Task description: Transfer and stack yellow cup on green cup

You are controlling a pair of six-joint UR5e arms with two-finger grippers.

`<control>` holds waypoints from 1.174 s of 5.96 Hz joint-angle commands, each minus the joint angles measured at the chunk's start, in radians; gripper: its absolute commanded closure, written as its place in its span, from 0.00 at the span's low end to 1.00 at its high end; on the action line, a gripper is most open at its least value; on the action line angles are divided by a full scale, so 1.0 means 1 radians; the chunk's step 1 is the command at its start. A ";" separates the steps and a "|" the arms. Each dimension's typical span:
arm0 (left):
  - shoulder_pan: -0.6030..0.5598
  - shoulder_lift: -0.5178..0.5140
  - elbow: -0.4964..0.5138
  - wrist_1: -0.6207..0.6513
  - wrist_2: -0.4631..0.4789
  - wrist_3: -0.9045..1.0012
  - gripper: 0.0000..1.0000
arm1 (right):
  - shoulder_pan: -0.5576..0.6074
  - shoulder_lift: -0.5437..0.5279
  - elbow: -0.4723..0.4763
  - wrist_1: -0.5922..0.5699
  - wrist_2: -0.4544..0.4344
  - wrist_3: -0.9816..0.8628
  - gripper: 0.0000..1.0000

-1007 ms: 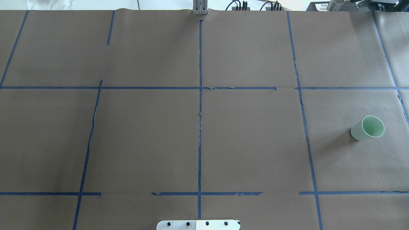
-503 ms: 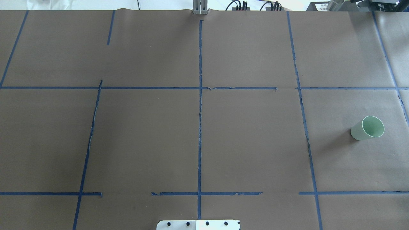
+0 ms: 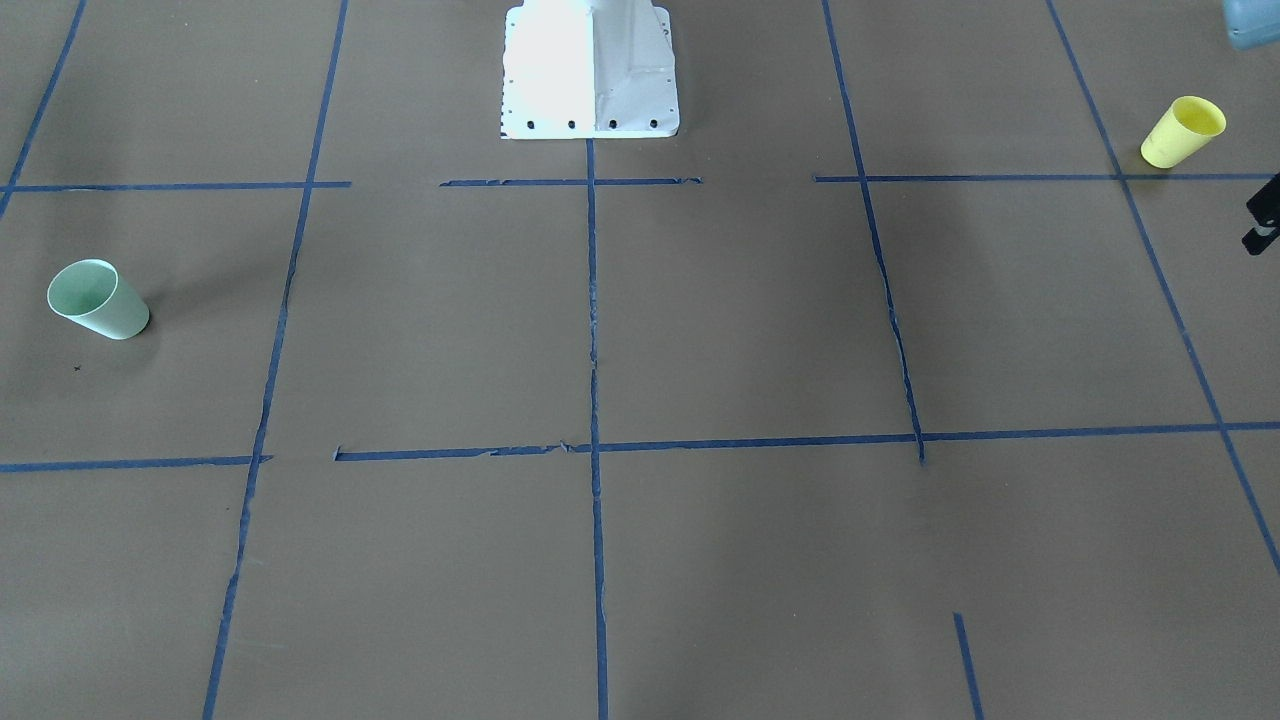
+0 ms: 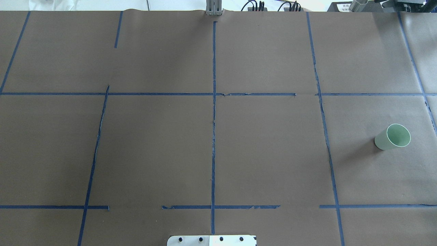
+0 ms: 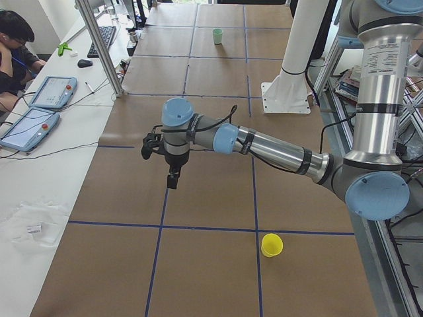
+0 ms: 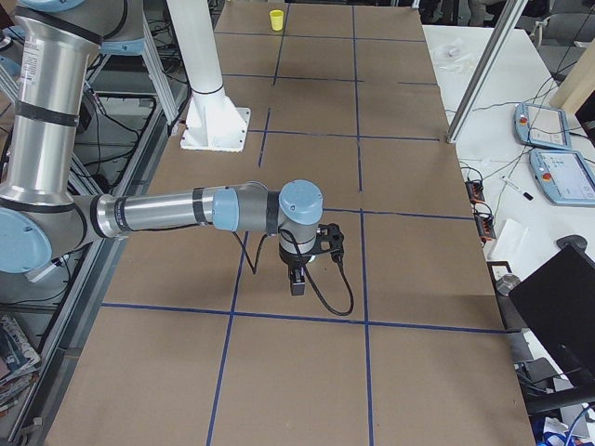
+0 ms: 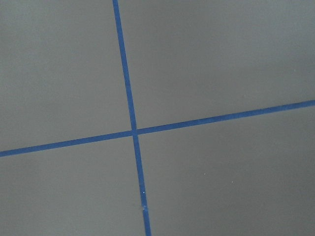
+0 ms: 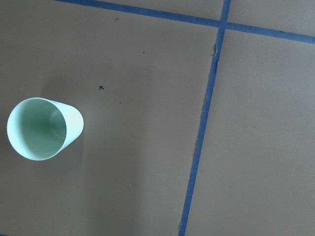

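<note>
The yellow cup stands upright, mouth up, near the robot's side of the table at its left end; it also shows in the exterior left view and far off in the exterior right view. The green cup stands upright at the right end, also in the front view and right wrist view. My left gripper hangs above the table, well away from the yellow cup. My right gripper hangs above the table near the green cup. I cannot tell whether either is open or shut.
Blue tape lines grid the brown paper table cover. The white robot base plate sits at the middle of the robot's edge. A seated operator, teach pendants and a metal post are along the far side.
</note>
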 commanded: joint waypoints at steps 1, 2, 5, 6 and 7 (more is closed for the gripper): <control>0.254 0.117 -0.170 -0.013 0.273 -0.449 0.00 | -0.001 0.000 0.002 0.001 0.000 0.000 0.00; 0.395 0.185 -0.242 -0.011 0.429 -0.696 0.00 | -0.001 0.000 0.002 -0.001 0.000 0.000 0.00; 0.852 0.299 -0.260 0.152 0.863 -1.564 0.00 | 0.001 -0.002 0.001 -0.001 0.000 -0.002 0.00; 0.945 0.297 -0.261 0.326 0.902 -1.835 0.00 | 0.001 -0.002 0.007 -0.001 0.000 -0.002 0.00; 1.049 0.293 -0.260 0.498 0.899 -2.085 0.00 | 0.001 -0.002 0.008 0.001 0.000 -0.002 0.00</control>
